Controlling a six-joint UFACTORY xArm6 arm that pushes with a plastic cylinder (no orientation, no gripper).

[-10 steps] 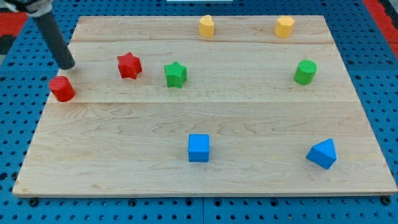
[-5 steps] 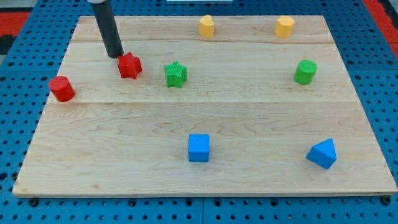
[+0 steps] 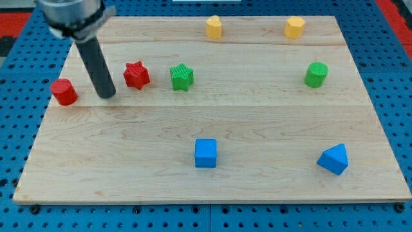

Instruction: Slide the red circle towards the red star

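The red circle (image 3: pixel 64 92) sits near the board's left edge. The red star (image 3: pixel 136 75) lies to its right, in the upper left part of the board. My tip (image 3: pixel 107 95) is down on the board between them, a little below the line joining them, closer to the star and touching neither block.
A green star (image 3: pixel 182 77) sits just right of the red star. Two yellow blocks (image 3: pixel 214 27) (image 3: pixel 295 28) stand at the view's top. A green cylinder (image 3: pixel 316 75) is at the right. A blue cube (image 3: pixel 206 153) and a blue angular block (image 3: pixel 334 159) lie near the bottom.
My tip went from above the red circle to the red star's upper left, then down and left to between the two. The red star shifted slightly right and down. The red circle stayed.
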